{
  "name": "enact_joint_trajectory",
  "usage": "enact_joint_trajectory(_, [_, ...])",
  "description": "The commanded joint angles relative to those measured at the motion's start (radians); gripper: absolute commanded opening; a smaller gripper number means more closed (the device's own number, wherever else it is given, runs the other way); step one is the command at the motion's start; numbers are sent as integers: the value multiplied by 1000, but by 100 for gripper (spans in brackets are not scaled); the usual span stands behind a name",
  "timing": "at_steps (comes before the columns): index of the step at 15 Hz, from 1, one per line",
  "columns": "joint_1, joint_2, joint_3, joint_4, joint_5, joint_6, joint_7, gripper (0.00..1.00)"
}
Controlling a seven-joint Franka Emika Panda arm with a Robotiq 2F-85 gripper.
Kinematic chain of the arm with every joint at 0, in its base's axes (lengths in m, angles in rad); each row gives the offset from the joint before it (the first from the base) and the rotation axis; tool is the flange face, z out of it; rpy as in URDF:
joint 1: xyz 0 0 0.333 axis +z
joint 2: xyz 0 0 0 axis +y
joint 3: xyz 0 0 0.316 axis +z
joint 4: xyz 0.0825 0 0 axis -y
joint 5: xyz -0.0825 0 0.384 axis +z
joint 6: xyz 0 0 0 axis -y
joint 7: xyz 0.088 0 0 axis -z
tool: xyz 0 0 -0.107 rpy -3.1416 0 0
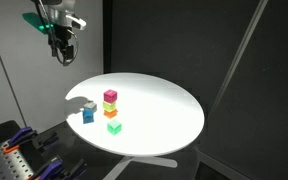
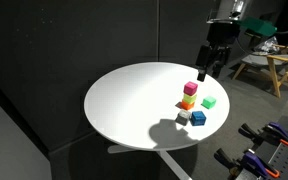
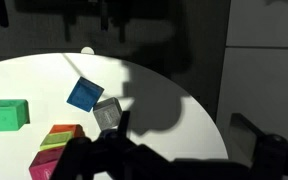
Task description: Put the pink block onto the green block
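Observation:
The pink block [image 1: 110, 96] sits on top of a small stack, over a lime-yellow cube and an orange cube, near the middle of the round white table [image 1: 164, 115]. It shows in both exterior views [image 2: 190, 88] and at the lower left of the wrist view [image 3: 44, 166]. The green block [image 1: 114, 128] lies alone on the table beside the stack [image 2: 209, 102] [image 3: 6, 115]. My gripper [image 1: 62, 52] [image 2: 209, 68] hangs high above the table's edge, away from the blocks. Its fingers look apart and empty.
A blue cube [image 1: 88, 116] and a grey-white cube [image 1: 89, 105] lie close to the stack [image 3: 84, 94] [image 3: 107, 113]. Dark panels stand on some sides of the table. Clamps and tools lie on a bench [image 1: 19, 150] beside it. A wooden armchair [image 2: 269, 65] stands behind.

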Motion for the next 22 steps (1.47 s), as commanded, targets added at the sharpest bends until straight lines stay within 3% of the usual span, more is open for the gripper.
enact_joint_trajectory(1, [-10,0,9,3,3,-3,-3,100])
enact_joint_trajectory(8, [-10,-2,9,4,3,-3,-3,100])
enact_joint_trajectory(15, [-42,-22,27,-20,-109,100,30,100])
enact_joint_trajectory(22, [-111,-33,2,-6,-238,163,29,100])
